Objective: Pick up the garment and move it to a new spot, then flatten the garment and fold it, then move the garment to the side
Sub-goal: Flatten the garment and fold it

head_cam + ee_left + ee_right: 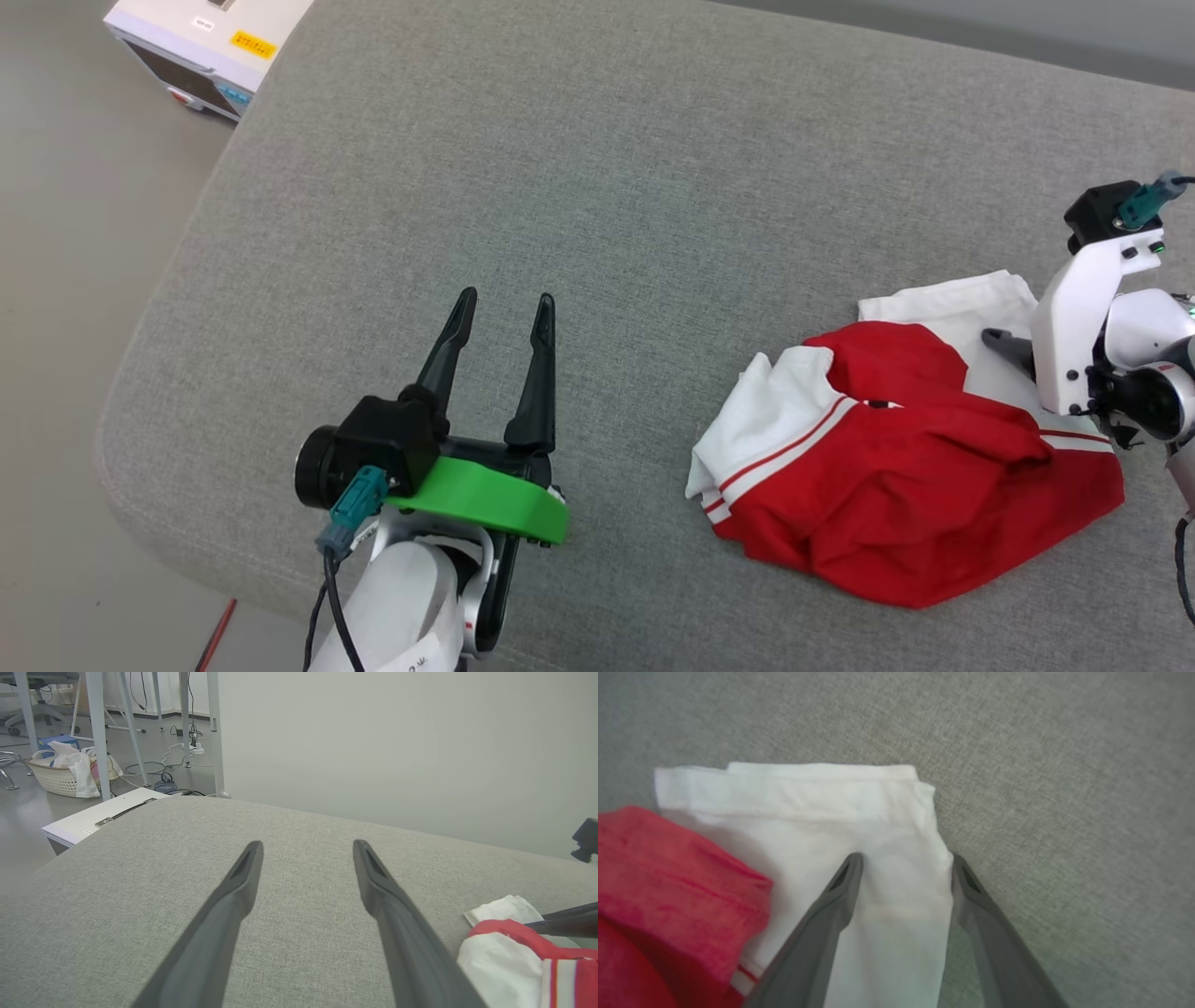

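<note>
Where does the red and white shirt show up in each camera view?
Head view: garment right of centre, crumpled.
Left wrist view: garment in the lower right corner.
Right wrist view: garment left and centre.
Shared landmark: its white sleeve at the right end effector.

The shirt [915, 485] lies crumpled in a loose heap on the grey cushion [597, 187], off to my right. Its red body is bunched and folded over on itself. One white sleeve [775, 411] sticks out toward my left, with red-and-white stripes along its seam. The other sleeve [962, 308] lies flat on the far side, its hem doubled over.
</note>
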### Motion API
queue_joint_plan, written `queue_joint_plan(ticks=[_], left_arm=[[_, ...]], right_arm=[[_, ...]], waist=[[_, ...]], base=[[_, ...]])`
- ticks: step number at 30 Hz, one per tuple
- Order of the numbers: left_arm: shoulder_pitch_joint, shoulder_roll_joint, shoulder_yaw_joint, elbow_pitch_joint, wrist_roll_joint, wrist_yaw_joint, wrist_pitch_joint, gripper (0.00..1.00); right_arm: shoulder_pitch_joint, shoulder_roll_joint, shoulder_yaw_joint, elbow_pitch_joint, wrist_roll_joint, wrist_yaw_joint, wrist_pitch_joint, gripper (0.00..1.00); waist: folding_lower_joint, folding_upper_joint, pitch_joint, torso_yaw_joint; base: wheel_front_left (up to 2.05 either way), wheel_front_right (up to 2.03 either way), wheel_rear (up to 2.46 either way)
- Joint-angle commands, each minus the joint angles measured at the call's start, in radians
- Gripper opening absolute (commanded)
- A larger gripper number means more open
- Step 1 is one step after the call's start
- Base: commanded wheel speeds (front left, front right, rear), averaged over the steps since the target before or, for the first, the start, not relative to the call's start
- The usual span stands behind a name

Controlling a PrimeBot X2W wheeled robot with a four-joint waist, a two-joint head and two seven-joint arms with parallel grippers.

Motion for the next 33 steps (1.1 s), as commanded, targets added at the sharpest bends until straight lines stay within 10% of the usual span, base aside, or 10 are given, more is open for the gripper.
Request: queue_joint_plan(ticks=[1, 12, 21, 33], left_arm=[[0.004, -0.006, 0.009, 0.004, 0.013, -0.005, -0.006, 1.00], [0.050, -0.002, 0.065, 0.037, 0.048, -0.021, -0.006, 1.00], [0.117, 0.024, 0.098, 0.073, 0.045, -0.002, -0.004, 1.00], [0.172, 0.049, 0.103, 0.071, 0.026, 0.012, 0.041, 1.00]], right_arm=[[0.073, 0.038, 0.056, 0.039, 0.023, 0.003, 0.026, 0.00], [-0.029, -0.009, -0.034, -0.035, -0.001, 0.003, -0.198, 0.00], [0.209, -0.037, -0.277, -0.103, -0.029, 0.003, -0.266, 0.00], [0.656, 0.176, -0.614, -0.213, -0.123, 0.003, -0.258, 0.00]], waist=[[0.0000, 0.0000, 0.000, -0.003], [0.0000, 0.0000, -0.109, -0.126], [0.0000, 0.0000, -0.198, -0.245], [0.0000, 0.0000, -0.225, -0.316]], base=[[0.00, 0.00, 0.00], [0.00, 0.00, 0.00], [0.00, 0.00, 0.00], [0.00, 0.00, 0.00]])
